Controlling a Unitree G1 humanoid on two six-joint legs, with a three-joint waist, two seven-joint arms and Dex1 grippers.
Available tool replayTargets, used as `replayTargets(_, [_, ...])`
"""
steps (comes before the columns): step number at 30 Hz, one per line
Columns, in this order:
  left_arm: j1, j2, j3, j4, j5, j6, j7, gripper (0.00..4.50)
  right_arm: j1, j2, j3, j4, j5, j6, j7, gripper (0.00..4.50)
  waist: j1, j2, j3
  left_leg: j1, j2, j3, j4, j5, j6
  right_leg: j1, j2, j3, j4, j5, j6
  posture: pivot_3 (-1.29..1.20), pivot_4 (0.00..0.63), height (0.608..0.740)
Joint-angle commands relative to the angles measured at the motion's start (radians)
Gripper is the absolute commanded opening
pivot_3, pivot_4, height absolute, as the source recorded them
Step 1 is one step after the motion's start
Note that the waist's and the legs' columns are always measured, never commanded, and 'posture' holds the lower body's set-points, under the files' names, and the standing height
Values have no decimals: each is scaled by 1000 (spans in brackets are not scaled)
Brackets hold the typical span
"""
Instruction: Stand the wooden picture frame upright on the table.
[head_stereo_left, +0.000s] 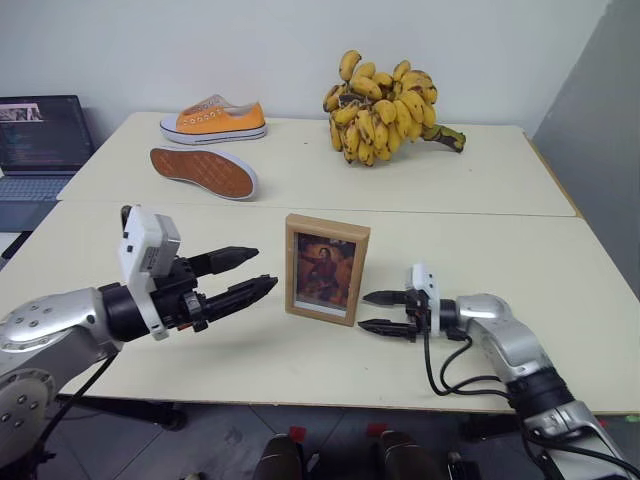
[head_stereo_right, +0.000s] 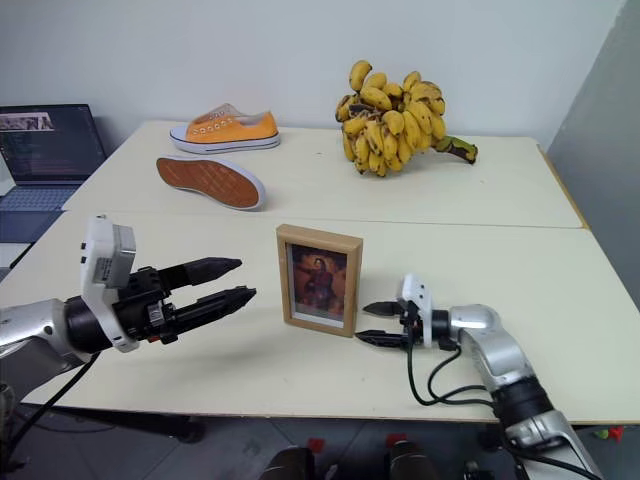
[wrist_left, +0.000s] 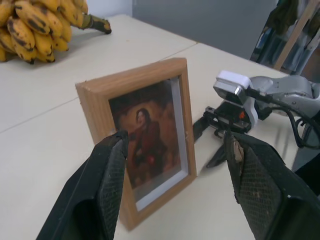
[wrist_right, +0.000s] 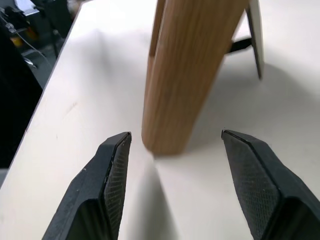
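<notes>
Right gripper (head_stereo_left: 385, 313) sits low at lower right of centre, fingers spread wide, holding nothing, tips just beside the right edge of the wooden picture frame (head_stereo_left: 326, 268), not touching. The frame stands upright at picture centre on the cream table (head_stereo_left: 560, 290), long axis vertical, portrait facing the camera, rear stand propped behind in the right wrist view. Left gripper (head_stereo_left: 243, 276), centre-left, is also wide and empty, farther off. Likely next move: retreat sideways. Behind: shoes, bananas.
</notes>
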Motion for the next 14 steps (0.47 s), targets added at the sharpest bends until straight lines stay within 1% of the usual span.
replayTargets(1, [-62, 0, -38, 36, -8, -36, -37, 3192, 100, -103, -116, -224, 32, 34, -26, 3026, 0, 0, 0, 0, 0, 0, 0, 0, 0, 0, 0, 0, -1, 0, 0, 0, 150, 740])
replayTargets(4, [-103, 7, -68, 81, 5, -38, -59, 3192, 161, -159, -206, -357, 49, 84, -93, 3026, -5, -1, 0, 0, 0, 0, 0, 0, 0, 0, 0, 1, -2, -2, 3, 0, 150, 740])
replayTargets(7, [-121, 14, -96, 109, 35, -50, -94, 3192, 178, -200, -303, -479, 70, 163, -170, 3026, -11, 0, 1, 1, 1, 1, 0, 0, 0, 0, 1, 2, -2, -2, 4, 0, 150, 740])
replayTargets(11, [-136, 21, -135, 133, 68, -68, -147, 3192, 170, -242, -418, -632, 180, 322, -248, 3026, -7, 0, 1, 0, 1, 2, -1, 0, 0, 0, 1, 3, -3, -2, 4, 0, 150, 740])
replayTargets(14, [-152, 17, -156, 152, 90, -82, -169, 3192, 166, -251, -455, -702, 245, 398, -294, 3026, -6, 0, 1, -1, 1, 2, -1, 0, 0, 1, 1, 3, -6, -1, 5, 0, 150, 740])
